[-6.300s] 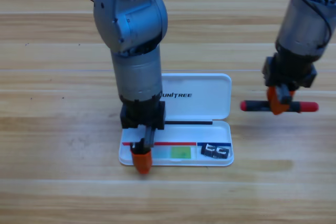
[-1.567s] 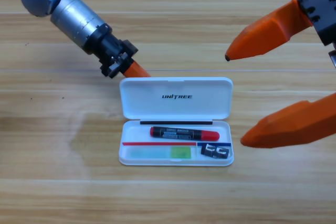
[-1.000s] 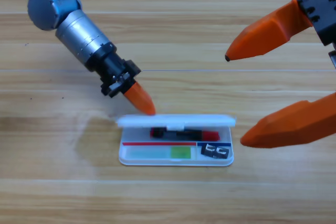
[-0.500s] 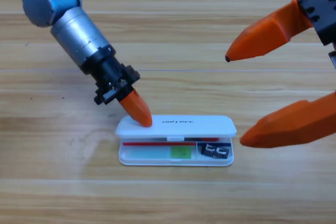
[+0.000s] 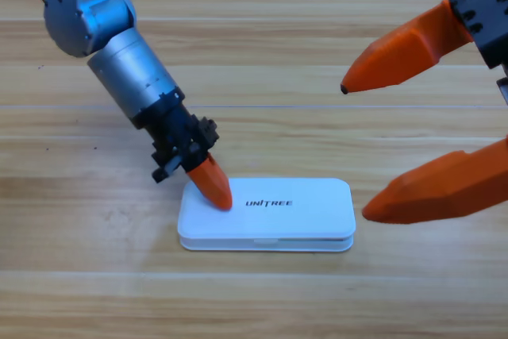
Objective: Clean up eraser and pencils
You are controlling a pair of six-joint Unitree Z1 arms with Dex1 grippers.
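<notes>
Pressure should be applied straight down by the left end effector point(image 5: 214, 186), seemingly closed and empty, on the case point(image 5: 270, 213) lid's left end; the right end effector point(image 5: 394, 147) waits wide open at the surface's right edge.

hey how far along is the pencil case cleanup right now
Nearly finished. The white case lies shut on the wooden table, and no eraser or pencils show outside it. In hand: the left pincer presses its tips on the lid's left end. The right pincer waits open at the right edge. Left: lifting the left pincer away.
</notes>
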